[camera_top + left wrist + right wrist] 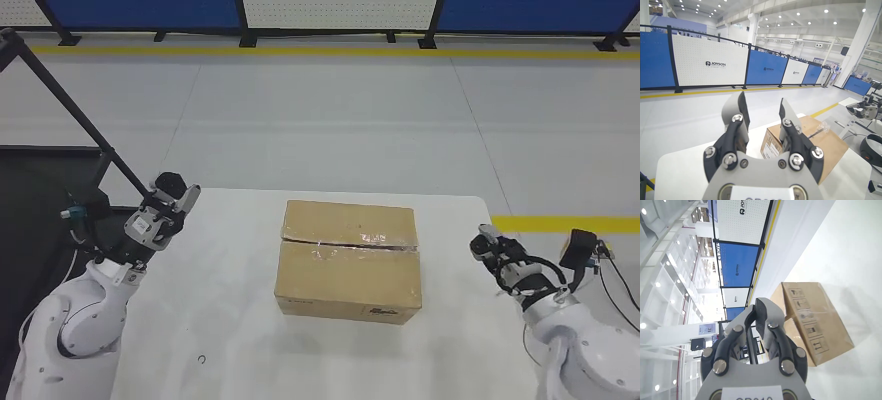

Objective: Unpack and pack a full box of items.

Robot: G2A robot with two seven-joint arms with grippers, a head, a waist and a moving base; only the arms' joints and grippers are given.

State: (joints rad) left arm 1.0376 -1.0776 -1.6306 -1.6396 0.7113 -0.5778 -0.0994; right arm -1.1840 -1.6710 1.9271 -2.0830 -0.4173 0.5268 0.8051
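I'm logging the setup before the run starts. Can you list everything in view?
cardboard box: one, brown, closed, middle of the table
clear tape: one strip, shiny, along the box's top seam
table: one, white, under the box
small dark mark: one, on the table nearer the left arm; too small to tell what it is
fence panels: several, blue and white, across the floor beyond the table
floor lines: two, yellow, one along the fence, one off the table's right side
left gripper: one, grey and black, open and empty, over the table's left edge
right gripper: one, grey and black, slightly open and empty, at the table's right edge
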